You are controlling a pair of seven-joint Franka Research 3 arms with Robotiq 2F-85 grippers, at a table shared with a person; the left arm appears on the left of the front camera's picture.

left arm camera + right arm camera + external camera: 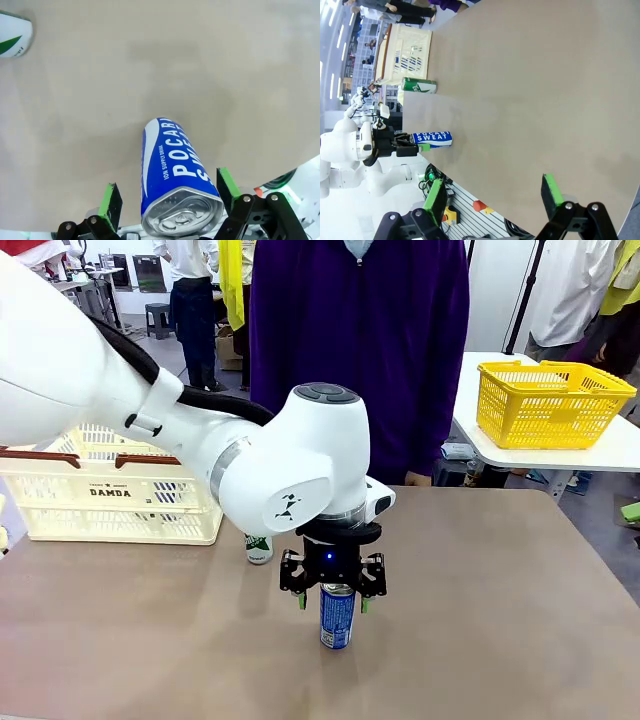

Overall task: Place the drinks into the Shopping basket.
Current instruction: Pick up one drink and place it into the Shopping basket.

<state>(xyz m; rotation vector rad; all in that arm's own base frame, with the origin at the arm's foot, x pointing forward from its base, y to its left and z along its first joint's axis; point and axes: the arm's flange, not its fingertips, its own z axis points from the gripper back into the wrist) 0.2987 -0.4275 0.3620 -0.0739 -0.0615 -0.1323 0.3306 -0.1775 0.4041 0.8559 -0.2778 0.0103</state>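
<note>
Left pincer (pixel 331 603) straddles upright blue can (pixel 337 618).
Pads (pixel 111 202) seemingly not touching; right pincer (pixel 494 186) wide; green can (pixel 259 548) farther left.

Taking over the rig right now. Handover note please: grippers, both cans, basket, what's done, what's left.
Left gripper: open, straddling the top of the blue can. The left wrist view shows a gap at one pad, so it is not clamped.
Right gripper: open, holding nothing, over bare table.
Blue can: upright, mid-table.
Green can: upright on the table, just to the right of the Shopping basket, outside it.
Done: neither can is in the basket.
Left: close on the blue can, lift it, place it in the basket, then do the same with the green can.
</note>
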